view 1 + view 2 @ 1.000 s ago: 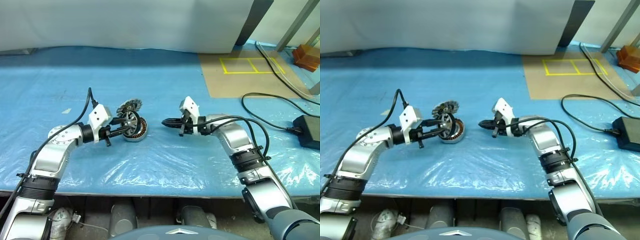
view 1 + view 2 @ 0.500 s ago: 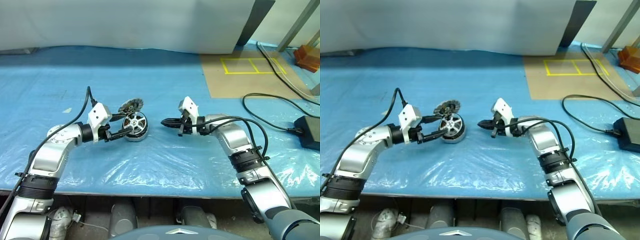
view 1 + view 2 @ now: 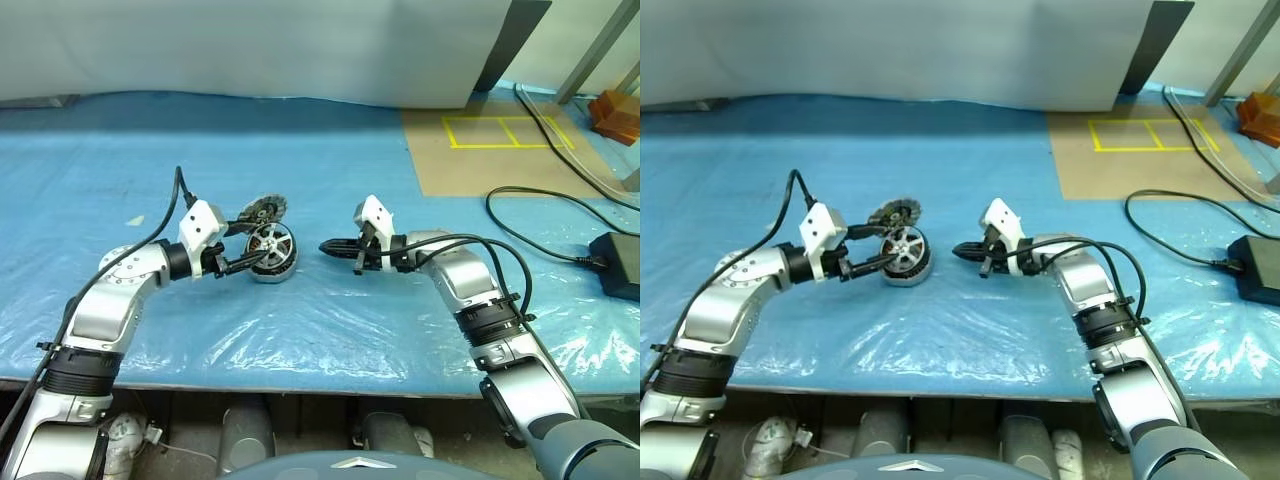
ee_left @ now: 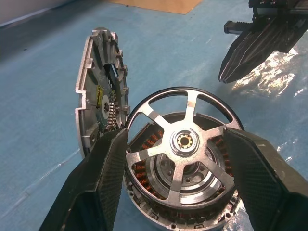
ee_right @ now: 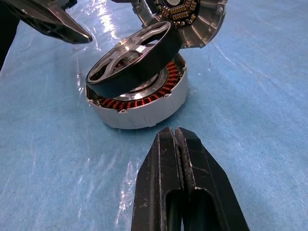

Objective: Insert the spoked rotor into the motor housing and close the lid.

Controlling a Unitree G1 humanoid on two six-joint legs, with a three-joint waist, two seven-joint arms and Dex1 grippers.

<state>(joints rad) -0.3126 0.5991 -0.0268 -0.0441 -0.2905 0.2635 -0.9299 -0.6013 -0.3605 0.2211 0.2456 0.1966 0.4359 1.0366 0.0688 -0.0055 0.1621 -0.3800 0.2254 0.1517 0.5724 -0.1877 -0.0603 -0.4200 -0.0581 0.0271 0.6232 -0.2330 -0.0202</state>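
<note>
Rotor [image 4: 185, 144] sat tilted, half-seated in housing [image 5: 144, 103], lid [image 4: 98, 91] open; left tool [image 4: 175, 178] spread around it, not gripping, right tool [image 5: 180, 192] shut, empty.

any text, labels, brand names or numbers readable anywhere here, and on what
None readable.
Spoked rotor, motor housing and lid: bare metal, no lettering visible.
Yellow taped rectangles on the brown board: outlines only, no characters.
Black power adapter: no label legible.

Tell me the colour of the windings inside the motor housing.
Copper-orange windings, clearest in the right wrist view.
</note>
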